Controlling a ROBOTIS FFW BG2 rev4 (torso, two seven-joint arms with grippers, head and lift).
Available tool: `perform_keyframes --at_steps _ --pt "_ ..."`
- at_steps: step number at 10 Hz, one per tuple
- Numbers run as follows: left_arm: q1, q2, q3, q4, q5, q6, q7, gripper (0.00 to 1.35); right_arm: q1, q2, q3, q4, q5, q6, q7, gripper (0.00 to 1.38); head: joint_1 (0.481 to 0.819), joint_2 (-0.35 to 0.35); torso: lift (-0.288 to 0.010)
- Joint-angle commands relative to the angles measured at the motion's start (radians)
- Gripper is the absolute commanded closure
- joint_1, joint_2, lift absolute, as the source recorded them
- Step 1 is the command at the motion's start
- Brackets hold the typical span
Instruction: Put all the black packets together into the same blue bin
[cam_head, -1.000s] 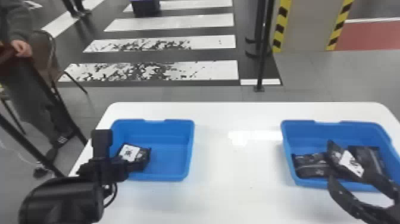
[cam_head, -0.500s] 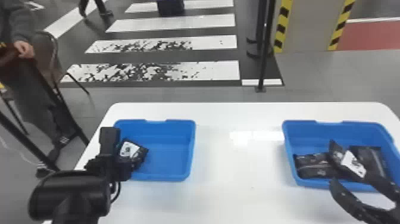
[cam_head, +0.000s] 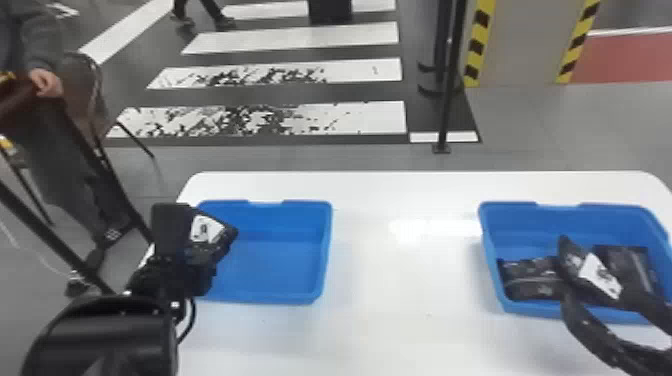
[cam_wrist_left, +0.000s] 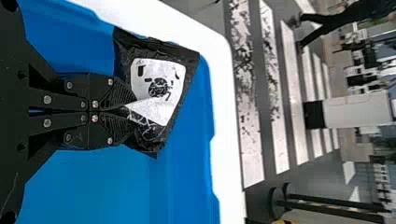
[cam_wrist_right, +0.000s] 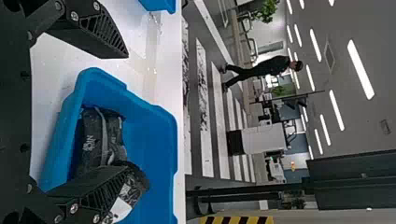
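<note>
Left arm casing: big chunky rounded shell, all black and kinda glossy, pale highlights along the top
Cable: black, slim, curves out in a loop beside that casing
Left fingers: black, wedge-shaped, fine ribbing toward the tips
Left linkage bars: straight flat black strips
Left screws: round silvery heads, a bunch of them, really pop on the black
Left base plate: black again, dark round holes in it
Right fingers: black, look curvy with pale specks from the head cam; tapered with slanted slots up close
Right screws: same silvery round heads
</note>
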Motion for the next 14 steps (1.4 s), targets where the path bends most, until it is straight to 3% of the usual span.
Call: perform_keyframes --at_steps 1,2,4,5,7,9,12,14 --pt "0.08 -0.02 -0.004 -0.128 -0.021 -0.113 0.024 1.21 -0.021 0.0 0.001 -0.032 -0.018 -0.013 0.0 0.17 0.695 0.141 -0.11" --pt "0.127 -0.033 -0.008 -0.165 -0.037 -0.236 0.038 1.21 -0.051 -0.002 0.015 -0.049 -0.034 -0.005 0.003 0.17 0.695 0.142 -0.11" --pt "0.193 -0.038 -0.054 -0.172 -0.095 -0.484 0.061 1.21 -0.122 -0.023 0.079 -0.083 -0.096 0.061 0.008 0.17 0.695 0.143 -0.11" --pt "0.22 -0.035 -0.08 -0.172 -0.161 -0.612 0.078 1.21 -0.168 -0.044 0.124 -0.081 -0.142 0.078 0.021 0.17 0.695 0.145 -0.11" --pt "0.277 -0.016 -0.145 -0.162 -0.255 -0.781 0.126 1.21 -0.24 -0.057 0.174 -0.108 -0.191 0.13 0.035 0.17 0.695 0.157 -0.11" --pt "0.304 0.01 -0.249 -0.138 -0.263 -0.877 0.158 1.21 -0.289 -0.068 0.218 -0.132 -0.221 0.159 0.035 0.17 0.695 0.141 -0.11" --pt "0.242 0.074 -0.463 -0.084 -0.231 -0.923 0.164 1.21 -0.387 -0.083 0.298 -0.122 -0.253 0.162 0.035 0.17 0.695 0.078 -0.11" --pt "0.213 0.108 -0.562 -0.074 -0.205 -0.95 0.169 1.21 -0.443 -0.091 0.348 -0.103 -0.267 0.162 0.035 0.17 0.695 0.008 -0.11"
